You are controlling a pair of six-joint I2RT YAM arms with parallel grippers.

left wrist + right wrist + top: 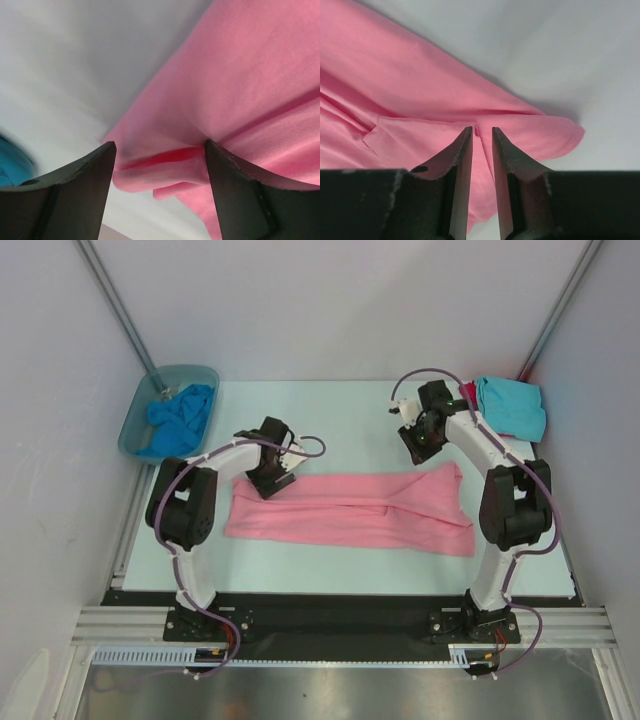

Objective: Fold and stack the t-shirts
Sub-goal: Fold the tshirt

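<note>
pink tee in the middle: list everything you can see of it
The pink t-shirt is soft, plain cloth, folded lengthwise into a long band. It lies flat on the table, running left to right between the arms. Layered edges and a crease run along it, and the right end is wider and uneven. The left gripper stands open astride a fold at its far left edge. The right gripper is at its far right corner with jaws nearly together; it is not pinching cloth.
</note>
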